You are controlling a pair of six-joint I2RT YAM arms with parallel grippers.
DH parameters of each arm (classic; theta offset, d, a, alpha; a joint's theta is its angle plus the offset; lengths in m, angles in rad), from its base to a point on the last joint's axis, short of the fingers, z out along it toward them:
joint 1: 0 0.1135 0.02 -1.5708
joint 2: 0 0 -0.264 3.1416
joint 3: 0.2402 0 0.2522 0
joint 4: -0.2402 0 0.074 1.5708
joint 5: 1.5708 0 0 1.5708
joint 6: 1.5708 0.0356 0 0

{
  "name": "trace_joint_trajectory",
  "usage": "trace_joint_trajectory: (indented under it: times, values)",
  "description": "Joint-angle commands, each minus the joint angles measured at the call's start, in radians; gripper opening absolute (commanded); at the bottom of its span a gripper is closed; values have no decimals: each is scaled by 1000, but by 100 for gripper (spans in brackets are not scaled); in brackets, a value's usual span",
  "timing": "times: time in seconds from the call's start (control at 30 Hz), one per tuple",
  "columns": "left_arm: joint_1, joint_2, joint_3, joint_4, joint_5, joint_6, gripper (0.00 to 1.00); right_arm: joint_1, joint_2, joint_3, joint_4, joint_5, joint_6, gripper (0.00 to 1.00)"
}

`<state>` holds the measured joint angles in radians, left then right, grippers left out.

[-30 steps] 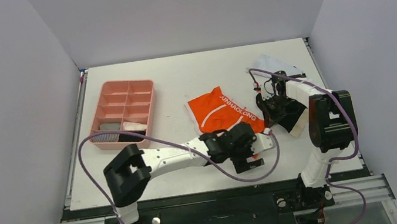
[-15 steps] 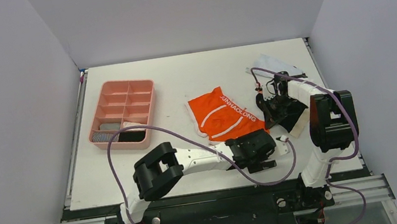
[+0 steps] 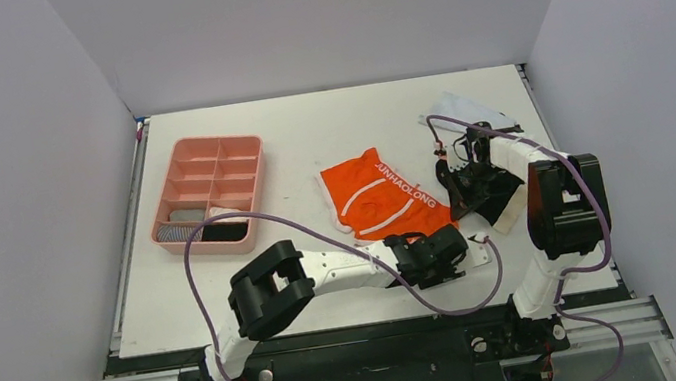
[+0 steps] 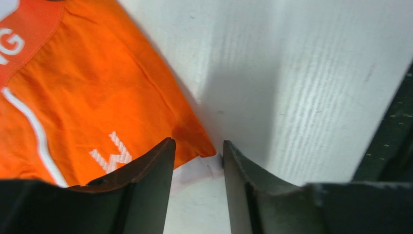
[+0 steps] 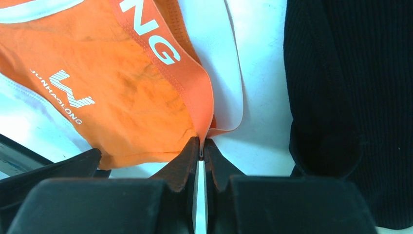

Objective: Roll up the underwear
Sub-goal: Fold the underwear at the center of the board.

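**Securing corners ahead of the roll**

Orange underwear (image 3: 380,196) lies spread flat in the middle of the surface (image 3: 305,130), with the black underwear (image 5: 336,97) just to its right. I have the right end effector (image 5: 200,144) pinched together on the right end of the orange waistband, apparently to anchor that edge. The left end effector (image 4: 197,146) has its jaws partly apart, straddling the near right corner where the white trim (image 4: 197,168) pokes out. It grips nothing yet. Once both ends are held, I judge this side can be turned over evenly to start the roll.

White table (image 3: 324,122) bears pink tray (image 3: 194,166), orange underwear (image 3: 376,200), seemingly black underwear (image 3: 498,195) too.
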<state>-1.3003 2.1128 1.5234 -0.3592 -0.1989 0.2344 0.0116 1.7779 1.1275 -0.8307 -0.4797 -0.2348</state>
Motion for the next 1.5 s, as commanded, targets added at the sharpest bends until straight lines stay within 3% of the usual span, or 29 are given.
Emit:
trace_joint_trajectory:
  times: [0.0, 0.1, 0.13, 0.57, 0.8, 1.13, 1.47]
  values:
    - [7, -7, -6, -43, 108, -40, 32, -8, -60, 28, -25, -25, -23, 0]
    - [25, -23, -9, -57, 171, -59, 3, -9, -85, 27, -37, -24, -35, 0]
    - [29, -26, -8, -60, 211, -67, 1, -9, -91, 22, -44, -23, -41, 0]
    - [75, -132, 47, -71, 622, -216, 0, -60, -232, 11, -199, 97, -131, 0]
    - [259, -156, 91, -45, 801, -341, 0, -54, -203, 137, -254, 86, -112, 0]
    - [598, -192, 86, -41, 881, -320, 0, 30, -68, 461, -295, 55, -23, 0]
    - [760, -123, 89, -48, 856, -274, 0, 154, 295, 933, -315, 99, 128, 0]
